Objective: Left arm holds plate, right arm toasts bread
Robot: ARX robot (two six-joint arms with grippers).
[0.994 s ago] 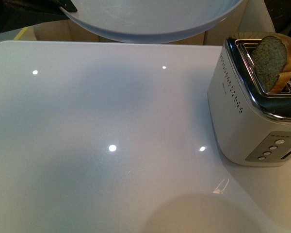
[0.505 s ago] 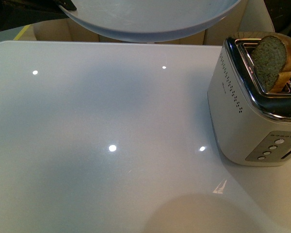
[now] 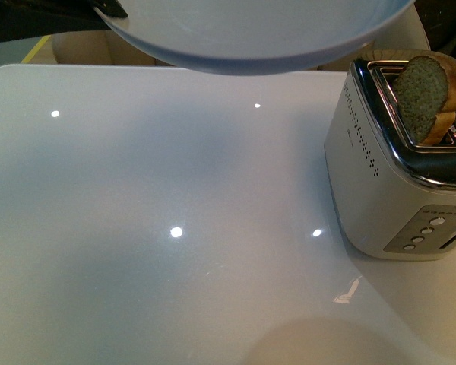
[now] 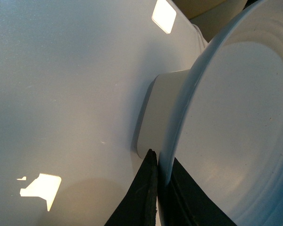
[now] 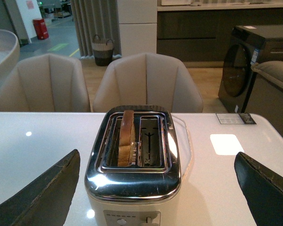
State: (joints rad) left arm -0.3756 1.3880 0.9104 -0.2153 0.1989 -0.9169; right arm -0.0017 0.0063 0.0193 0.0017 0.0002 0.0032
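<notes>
A glossy white bench (image 3: 137, 289) fills the front view. The round, pale grey-white ringed plate (image 3: 258, 38) hangs above its far edge, rim pinched by the black left hand (image 4: 161, 162). A cream-and-chrome two-slot toaster (image 3: 365, 175) stands at the bench's right. The black right hand (image 5: 156, 155) is spread wide and empty, facing the toaster. The brown wholemeal bread slice (image 3: 425, 95) stands upright in one slot.
</notes>
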